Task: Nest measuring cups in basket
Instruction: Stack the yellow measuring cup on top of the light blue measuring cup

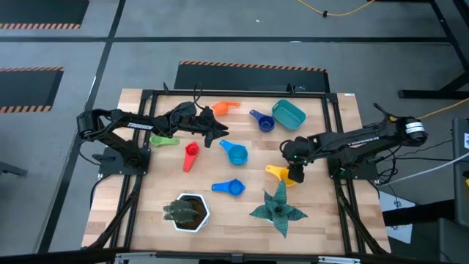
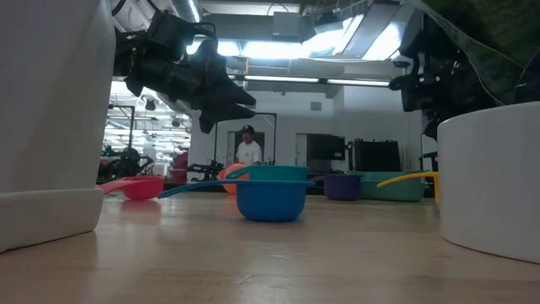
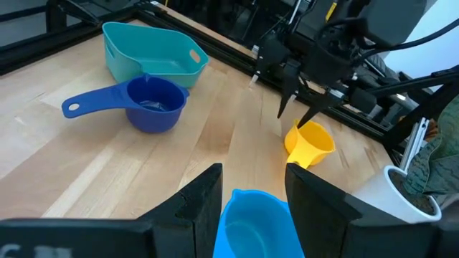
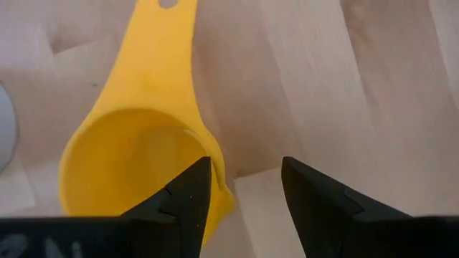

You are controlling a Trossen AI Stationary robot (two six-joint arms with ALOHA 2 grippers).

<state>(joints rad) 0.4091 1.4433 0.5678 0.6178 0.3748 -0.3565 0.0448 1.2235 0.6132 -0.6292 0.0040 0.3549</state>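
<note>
Seven measuring cups [image 1: 234,152] sit scattered outside the basket [image 1: 289,113], nothing nested yet. Right gripper [image 4: 244,188], jaws parted, hovers beside the yellow cup [image 4: 136,165] nearest us; left gripper [image 3: 252,188], unclenched, poised over light blue beyond.

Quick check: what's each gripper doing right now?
Left gripper: open, empty, above the light blue cup.
Right gripper: open, empty, at the yellow cup rim.

yellow cup [image 4: 136,165] cut off by frame edge, light blue cup [image 3: 258,226] partly cropped
</note>
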